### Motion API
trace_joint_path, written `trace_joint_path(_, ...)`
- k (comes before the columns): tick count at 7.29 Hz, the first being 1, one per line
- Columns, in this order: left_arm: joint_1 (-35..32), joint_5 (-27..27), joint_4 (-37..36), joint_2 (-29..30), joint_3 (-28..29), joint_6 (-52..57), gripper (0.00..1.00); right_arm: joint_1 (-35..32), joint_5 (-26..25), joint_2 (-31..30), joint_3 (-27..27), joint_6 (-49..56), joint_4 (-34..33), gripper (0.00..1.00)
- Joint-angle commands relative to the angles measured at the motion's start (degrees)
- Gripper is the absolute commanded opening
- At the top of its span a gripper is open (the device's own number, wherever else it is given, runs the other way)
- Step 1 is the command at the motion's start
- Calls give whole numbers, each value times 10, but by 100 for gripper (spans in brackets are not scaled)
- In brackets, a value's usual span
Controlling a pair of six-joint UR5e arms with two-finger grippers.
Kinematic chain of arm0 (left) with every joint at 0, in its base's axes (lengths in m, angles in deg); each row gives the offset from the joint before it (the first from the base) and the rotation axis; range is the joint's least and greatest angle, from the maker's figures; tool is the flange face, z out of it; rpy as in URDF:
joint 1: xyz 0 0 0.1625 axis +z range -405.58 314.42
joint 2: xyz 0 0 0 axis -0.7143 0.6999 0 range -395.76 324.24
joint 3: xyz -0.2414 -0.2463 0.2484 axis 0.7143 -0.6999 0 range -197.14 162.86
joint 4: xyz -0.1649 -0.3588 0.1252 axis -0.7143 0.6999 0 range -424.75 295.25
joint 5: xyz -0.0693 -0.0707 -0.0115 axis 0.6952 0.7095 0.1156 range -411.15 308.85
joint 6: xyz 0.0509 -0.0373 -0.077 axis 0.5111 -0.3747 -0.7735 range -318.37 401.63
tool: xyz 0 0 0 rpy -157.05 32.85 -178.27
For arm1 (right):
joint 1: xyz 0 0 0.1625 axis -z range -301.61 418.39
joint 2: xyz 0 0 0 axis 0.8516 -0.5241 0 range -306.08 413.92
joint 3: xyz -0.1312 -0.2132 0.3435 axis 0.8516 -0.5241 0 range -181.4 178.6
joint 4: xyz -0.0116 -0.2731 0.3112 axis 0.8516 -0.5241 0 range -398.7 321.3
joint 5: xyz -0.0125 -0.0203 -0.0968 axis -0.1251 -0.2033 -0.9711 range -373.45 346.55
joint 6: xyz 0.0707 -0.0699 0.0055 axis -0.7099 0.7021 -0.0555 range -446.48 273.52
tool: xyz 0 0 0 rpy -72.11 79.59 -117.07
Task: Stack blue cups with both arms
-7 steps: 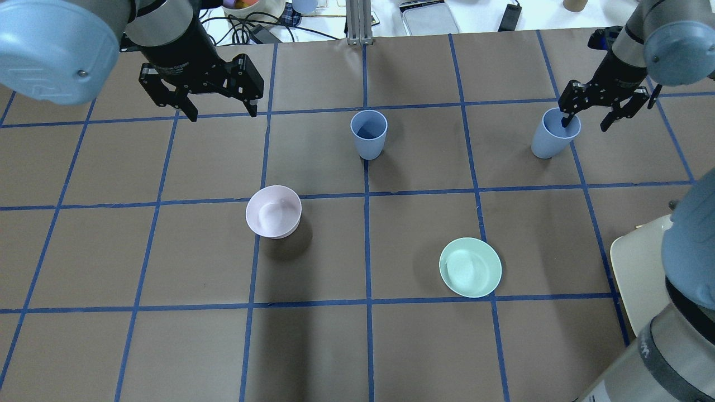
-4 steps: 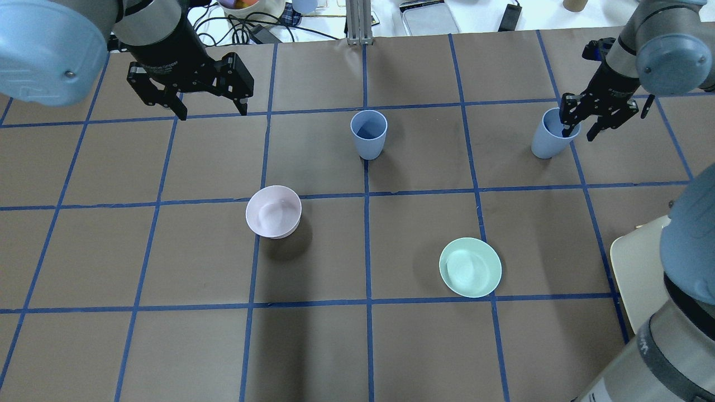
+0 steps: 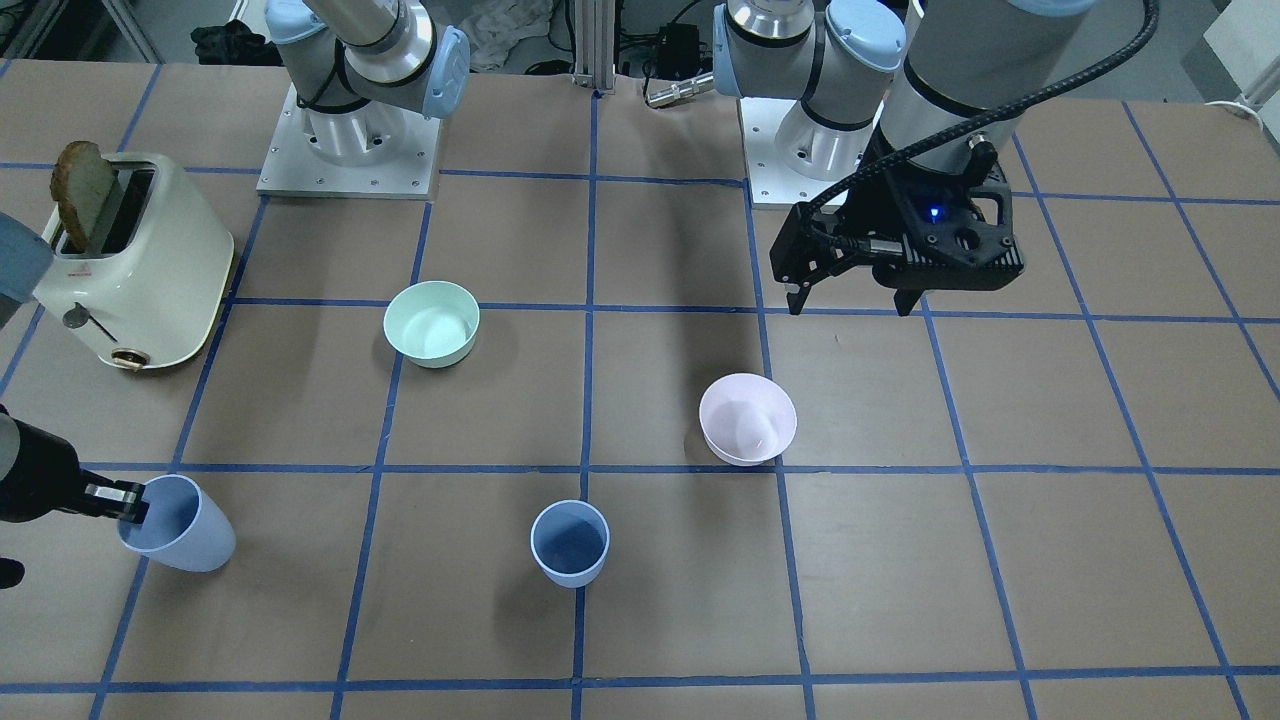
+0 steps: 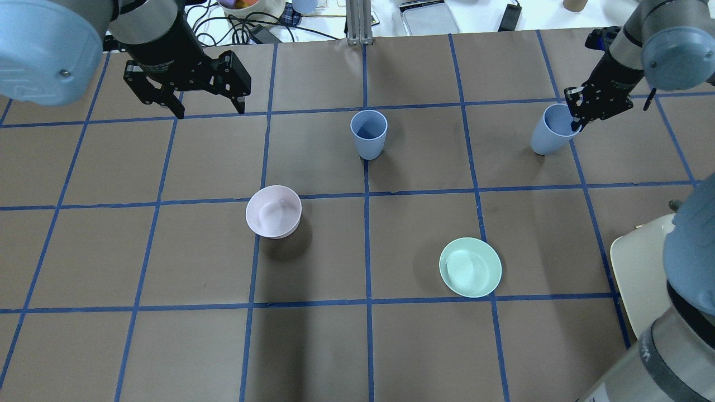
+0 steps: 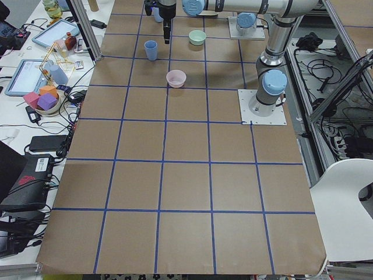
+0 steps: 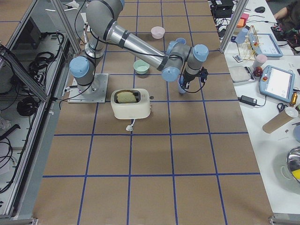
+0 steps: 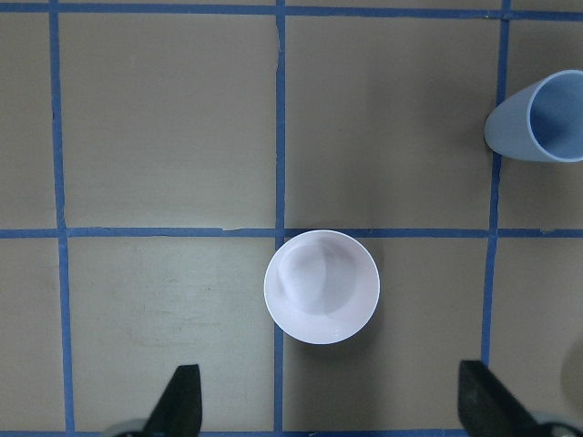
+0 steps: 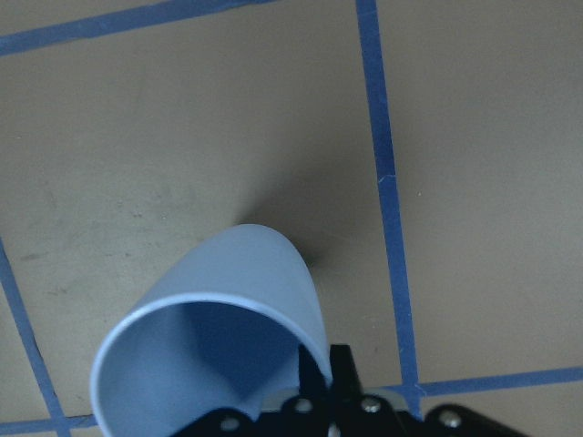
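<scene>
Right gripper: jaws pinched shut on the rim wall of the outer cup, one finger inside, one outside. That cup is at the far right of the table and tipped toward the gripper. I cannot tell whether its base is clear of the surface.

The second cup stands upright near the middle, mouth up, well apart from the first.

Left gripper: hovers with jaws spread wide, holding nothing, on the far side of the pink bowl.

Handling, my judgement: thin plastic, light, smooth, tapered — a rim pinch lets it swing and may flex the wall. I want a firm grip, not a crushing one, seated well down the rim wall. Stacking calls for the held cup plumb over the open mouth — any tilt risks knocking the light target over.
</scene>
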Motion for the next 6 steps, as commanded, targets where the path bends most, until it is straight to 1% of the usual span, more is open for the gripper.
trace_joint_path(1,-1,0,0,0,1,0,100,-5,3,-41,-5,-2,9,0)
trace_joint_path(2,0,0,0,0,1,0,100,-24,19,-60,-7,-9,23,0)
trace_joint_path(3,0,0,0,0,0,0,100,-54,22,-68,-11,-34,28,0)
trace_joint_path(4,0,0,0,0,1,0,100,-100,21,-68,-23,-97,29,0)
trace_joint_path(5,0,0,0,0,1,0,100,-147,22,-65,-53,-153,28,0)
trace_joint_path(6,0,0,0,-1,1,0,100,-183,22,-51,-79,-221,44,0)
